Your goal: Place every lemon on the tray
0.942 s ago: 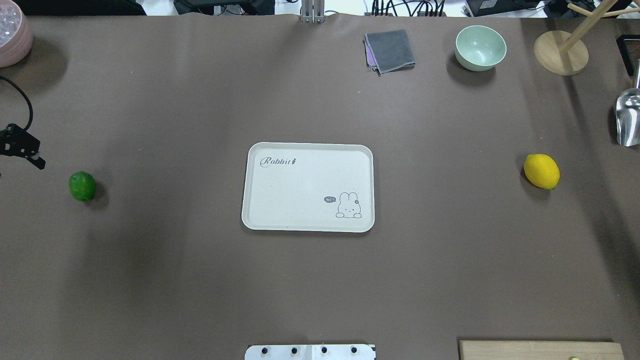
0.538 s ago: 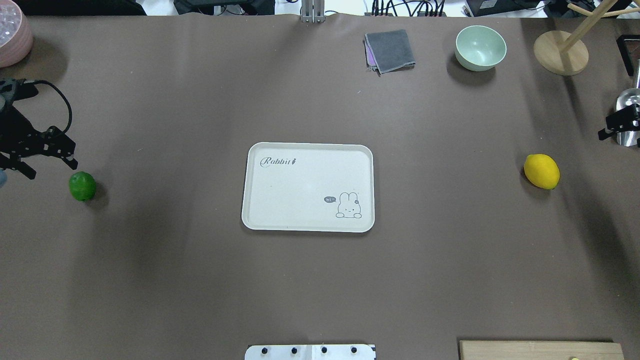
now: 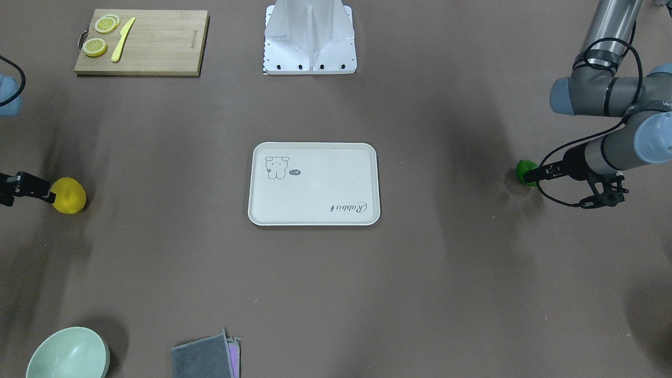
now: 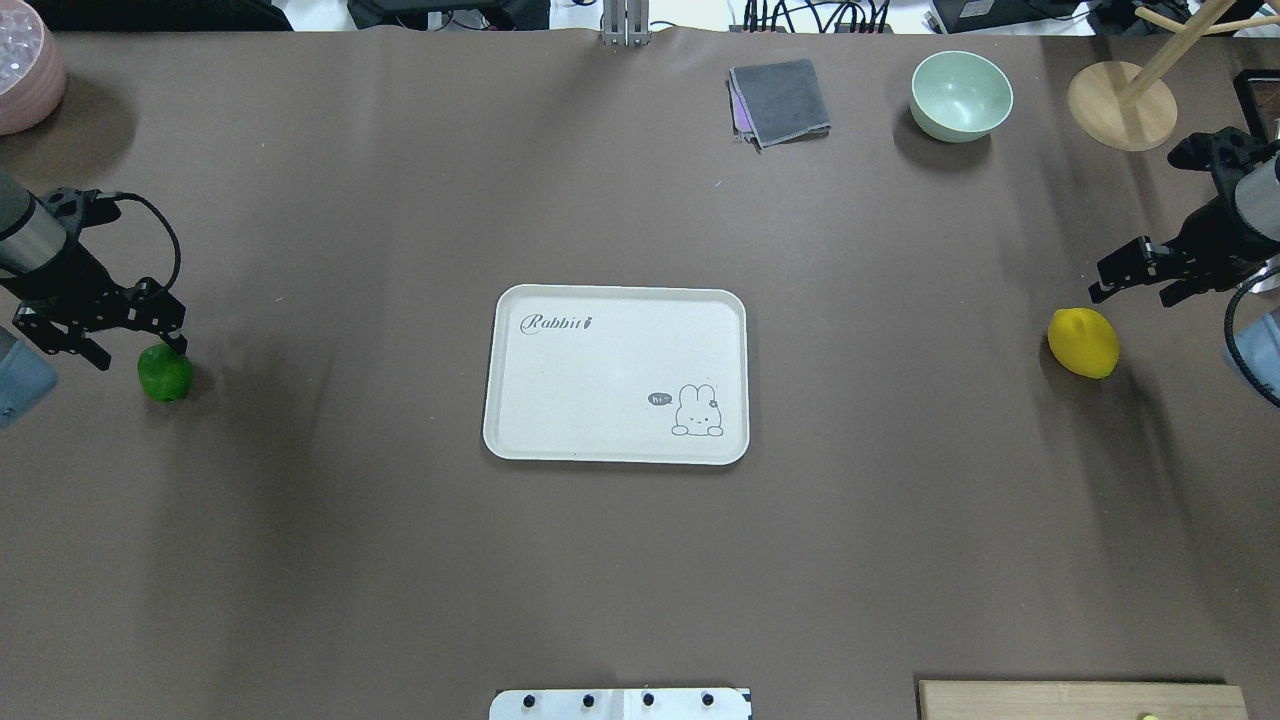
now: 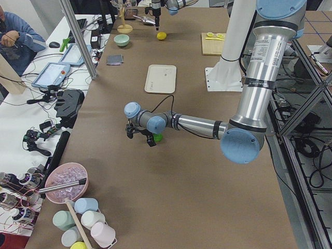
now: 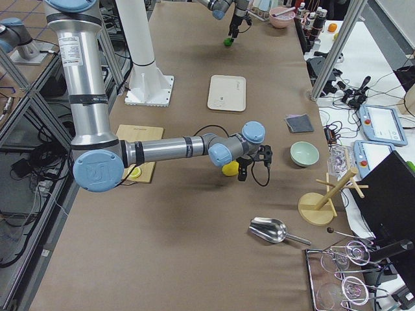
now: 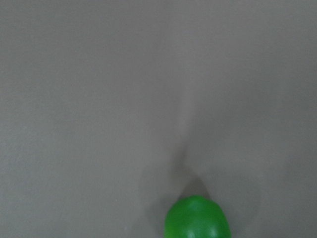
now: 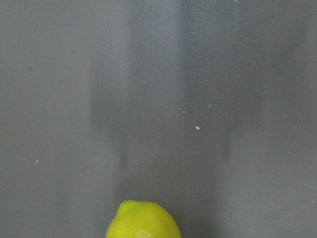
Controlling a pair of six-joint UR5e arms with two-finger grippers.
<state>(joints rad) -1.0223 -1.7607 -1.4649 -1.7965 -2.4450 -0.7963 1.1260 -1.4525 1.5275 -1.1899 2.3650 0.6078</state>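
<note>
Yellow lemon (image 4: pixel 1083 343) diagonal, tip rightward; left end effector (image 4: pixel 138 348), right end effector (image 4: pixel 1133 296) wide.

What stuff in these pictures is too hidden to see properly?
Green lemon: left wrist view, bottom edge cuts it off.
Yellow lemon: right wrist view, bottom edge cuts it off.
Wooden cutting board: overhead view, bottom edge hides most.
Pink bowl: overhead view, left edge cuts it off.
</note>
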